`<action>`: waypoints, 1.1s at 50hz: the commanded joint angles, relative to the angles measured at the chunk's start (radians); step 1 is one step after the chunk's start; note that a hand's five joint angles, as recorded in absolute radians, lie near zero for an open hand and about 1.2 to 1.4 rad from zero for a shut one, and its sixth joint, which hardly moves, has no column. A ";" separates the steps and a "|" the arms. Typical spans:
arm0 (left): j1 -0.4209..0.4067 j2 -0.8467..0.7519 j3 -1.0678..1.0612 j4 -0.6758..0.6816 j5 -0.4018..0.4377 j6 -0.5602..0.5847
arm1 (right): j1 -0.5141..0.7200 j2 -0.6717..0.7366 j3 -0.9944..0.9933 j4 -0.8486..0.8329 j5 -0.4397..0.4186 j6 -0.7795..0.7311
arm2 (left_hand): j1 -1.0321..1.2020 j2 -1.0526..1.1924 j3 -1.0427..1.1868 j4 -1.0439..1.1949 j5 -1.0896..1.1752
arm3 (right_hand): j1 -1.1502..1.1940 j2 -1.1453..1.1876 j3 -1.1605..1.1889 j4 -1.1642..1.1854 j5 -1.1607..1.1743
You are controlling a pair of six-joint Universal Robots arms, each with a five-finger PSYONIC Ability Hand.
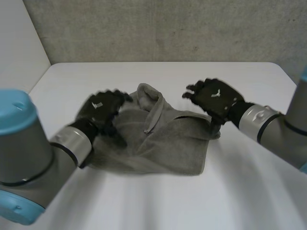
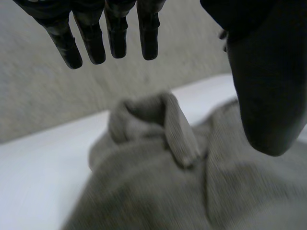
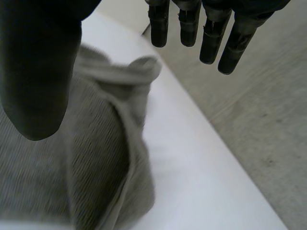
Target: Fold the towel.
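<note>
Grey rumpled towel (image 1: pixel 165 143) beneath left hand (image 1: pixel 100 111) and right hand (image 1: pixel 216 97), both released, empty.

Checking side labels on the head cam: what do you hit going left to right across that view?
In order: left arm → left hand, open → towel, bunched, with a raised fold near its middle → right hand, open → right arm.
</note>
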 commanded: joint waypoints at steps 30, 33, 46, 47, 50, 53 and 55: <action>-0.094 -0.239 0.072 0.079 -0.064 0.117 | 0.019 0.220 -0.107 -0.093 0.126 -0.070 | 1.136 1.143 -0.051 -0.059 1.164 | 1.156 1.138 -0.043 -0.076 1.152; -0.078 -0.173 0.065 0.107 -0.063 0.117 | -0.019 0.110 -0.046 -0.073 0.127 0.029 | 1.136 1.143 -0.051 -0.059 1.164 | 1.156 1.138 -0.043 -0.076 1.152; 0.084 -0.078 0.076 0.133 0.011 0.118 | -0.097 -0.179 0.160 -0.007 0.086 0.533 | 1.136 1.143 -0.051 -0.059 1.164 | 1.156 1.138 -0.043 -0.076 1.152; 0.119 -0.081 0.077 0.133 0.029 0.118 | -0.090 -0.182 0.184 -0.009 0.077 0.551 | 1.136 1.143 -0.051 -0.059 1.164 | 1.156 1.138 -0.043 -0.076 1.152; 0.179 -0.092 0.079 0.134 0.069 0.118 | -0.062 -0.176 0.221 -0.004 0.049 0.573 | 1.136 1.143 -0.051 -0.059 1.164 | 0.657 0.639 -0.043 -0.076 0.652; 0.224 -0.124 0.092 0.137 0.117 0.123 | 0.023 -0.140 0.221 0.006 0.031 0.570 | 1.136 1.143 -0.051 -0.059 1.164 | 0.104 0.087 -0.043 -0.076 0.100; 0.238 -0.153 0.106 0.138 0.135 0.133 | 0.054 -0.116 0.209 0.003 0.029 0.568 | 1.136 1.143 -0.051 -0.059 1.164 | 0.059 0.042 -0.043 -0.076 0.055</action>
